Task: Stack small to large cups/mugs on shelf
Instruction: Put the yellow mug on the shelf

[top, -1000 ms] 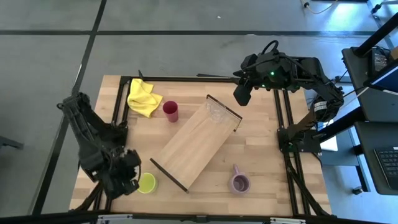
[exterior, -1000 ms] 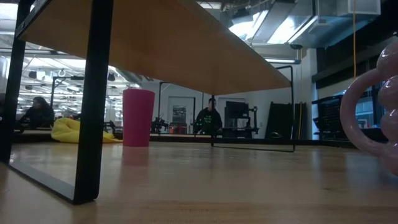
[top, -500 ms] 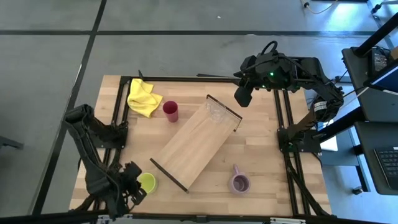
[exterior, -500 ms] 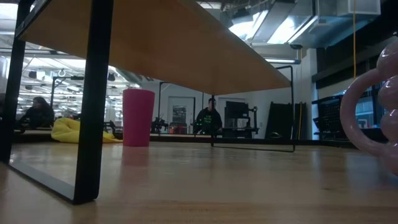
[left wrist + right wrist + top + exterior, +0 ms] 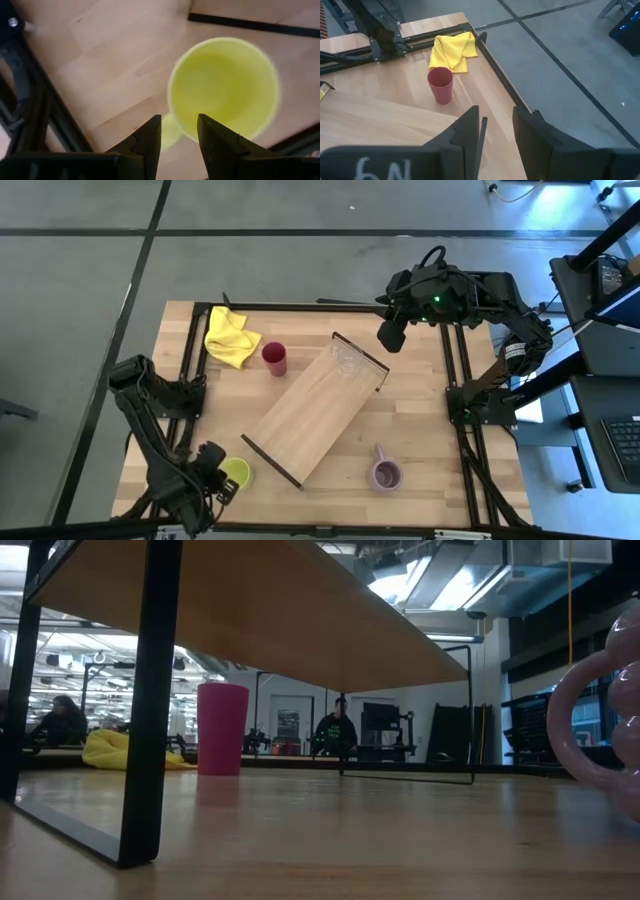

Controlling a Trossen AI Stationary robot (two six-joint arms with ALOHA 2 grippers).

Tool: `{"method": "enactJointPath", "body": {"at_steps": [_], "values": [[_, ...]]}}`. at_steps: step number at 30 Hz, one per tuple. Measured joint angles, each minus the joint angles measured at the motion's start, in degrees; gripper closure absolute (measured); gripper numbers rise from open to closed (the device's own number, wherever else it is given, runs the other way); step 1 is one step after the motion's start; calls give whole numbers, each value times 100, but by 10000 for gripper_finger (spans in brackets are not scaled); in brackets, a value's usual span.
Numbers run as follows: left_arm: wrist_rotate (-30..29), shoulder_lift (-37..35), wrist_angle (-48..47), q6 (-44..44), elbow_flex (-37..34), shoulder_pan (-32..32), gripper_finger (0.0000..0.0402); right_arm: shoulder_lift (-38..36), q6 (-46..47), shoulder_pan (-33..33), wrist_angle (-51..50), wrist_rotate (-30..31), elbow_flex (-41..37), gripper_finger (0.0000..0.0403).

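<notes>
Movement in this moment belongs to the left arm only. One second ago it stood higher along the left side of the table; half a second ago it had come down to the front left corner, and now the left gripper sits there, just beside the lime-yellow mug. In the left wrist view its fingers stand apart, with nothing between them, and point at the rim of the mug on the side where a small yellow part, probably the handle, sticks out. The fingers were narrower a second ago, so I judge the arm is preparing to take this mug; the grasp is not yet done.

Further right, the yellow cloth lies at the back left, and the dark red tumbler stands near it, upright on the table. The shelf lies diagonally in the middle and carries a clear glass at its back right end. The lilac mug stands at the front right, well apart from the shelf.

The right gripper hangs over the back right part of the table, unchanged from the earlier frames, fingers parted and holding nothing. Nothing else has moved.
</notes>
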Motion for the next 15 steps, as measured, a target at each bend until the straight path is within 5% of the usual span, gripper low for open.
{"method": "enactJointPath", "body": {"at_steps": [15], "values": [[74,-479,1119,-149,-911,343,279,0,-25,0,0,-2,0,283]]}}
